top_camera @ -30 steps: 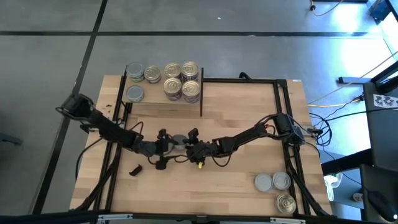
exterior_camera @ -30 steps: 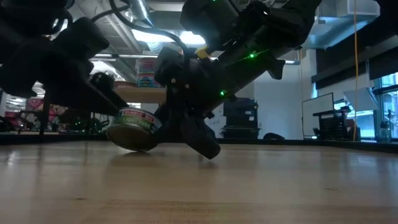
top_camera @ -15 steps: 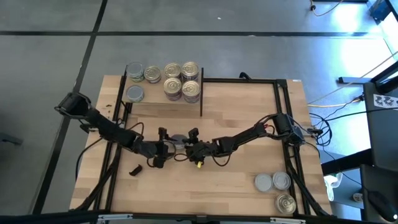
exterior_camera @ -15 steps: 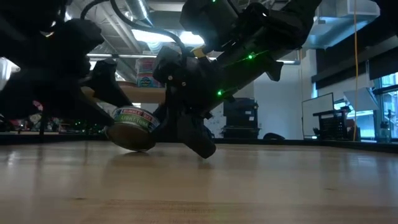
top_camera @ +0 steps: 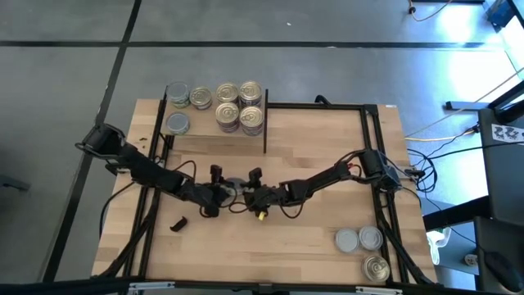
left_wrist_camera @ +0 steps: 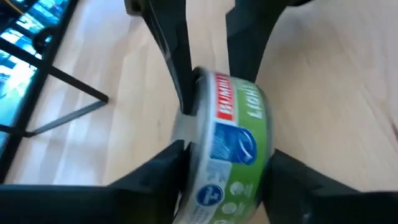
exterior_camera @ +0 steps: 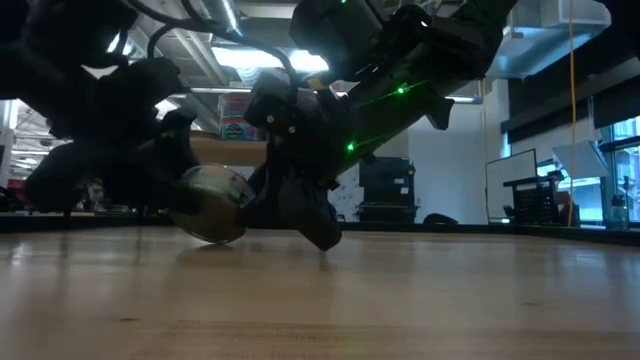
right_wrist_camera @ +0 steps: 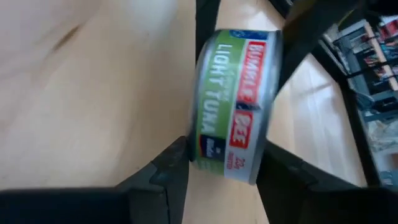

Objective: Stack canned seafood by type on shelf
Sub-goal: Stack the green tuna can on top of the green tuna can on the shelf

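Shelf (top_camera: 214,141) at far left carries sorted stacks, while mid-table both the right gripper (top_camera: 243,182) and left gripper (top_camera: 215,190) clamp one tilted tuna tin (exterior_camera: 212,203); right should release only once left's hold is square.

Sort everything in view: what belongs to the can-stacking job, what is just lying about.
Job: tuna tin mid-table; stacked tins on the shelf; three loose tins at the right.
Lying about: small black piece; cables beside the table.
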Tool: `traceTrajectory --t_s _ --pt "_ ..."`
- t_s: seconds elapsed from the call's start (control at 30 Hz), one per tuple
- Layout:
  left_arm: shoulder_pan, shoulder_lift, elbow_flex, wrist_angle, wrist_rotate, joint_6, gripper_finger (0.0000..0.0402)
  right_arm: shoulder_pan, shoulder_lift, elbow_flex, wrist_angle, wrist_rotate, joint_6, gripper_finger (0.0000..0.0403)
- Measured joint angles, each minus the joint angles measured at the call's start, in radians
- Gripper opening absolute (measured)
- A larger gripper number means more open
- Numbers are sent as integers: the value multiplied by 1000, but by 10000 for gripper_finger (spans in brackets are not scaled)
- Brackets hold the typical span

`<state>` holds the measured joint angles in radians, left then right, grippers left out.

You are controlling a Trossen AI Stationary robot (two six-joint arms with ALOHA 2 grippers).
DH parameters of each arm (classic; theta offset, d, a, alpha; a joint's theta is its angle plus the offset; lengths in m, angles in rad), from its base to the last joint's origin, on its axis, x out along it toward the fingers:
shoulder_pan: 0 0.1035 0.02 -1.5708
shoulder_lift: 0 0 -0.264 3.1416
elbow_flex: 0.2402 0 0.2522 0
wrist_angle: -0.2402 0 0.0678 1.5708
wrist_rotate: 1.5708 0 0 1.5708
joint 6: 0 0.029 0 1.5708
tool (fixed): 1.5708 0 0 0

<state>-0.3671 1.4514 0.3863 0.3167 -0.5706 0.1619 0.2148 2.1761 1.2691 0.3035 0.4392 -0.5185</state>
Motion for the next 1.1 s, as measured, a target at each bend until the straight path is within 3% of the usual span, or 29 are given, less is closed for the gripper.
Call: traceTrajectory --t_s 0.07,0.23,0.5,0.63,0.8,1.03,1.1 --pt "-1 -2 14 -16 -10 12 140 -1 0 0 -1 7 3 156" --pt "-22 -11 83 -164 -31 -28 133 21 -11 1 -26 61 6 178" --pt "-79 -75 314 -725 -106 -291 132 95 -141 1 -278 117 88 255" --pt "-114 -89 444 -1018 -144 -448 132 102 -215 2 -454 119 249 281" --pt "-154 -101 629 -1343 -235 -656 132 107 -237 1 -647 40 447 295" --pt "-138 -102 821 -1845 -293 -964 133 105 -225 -93 -568 39 520 295" --pt "-112 -106 840 -1894 -306 -1019 133 105 -225 -117 -528 40 518 295"
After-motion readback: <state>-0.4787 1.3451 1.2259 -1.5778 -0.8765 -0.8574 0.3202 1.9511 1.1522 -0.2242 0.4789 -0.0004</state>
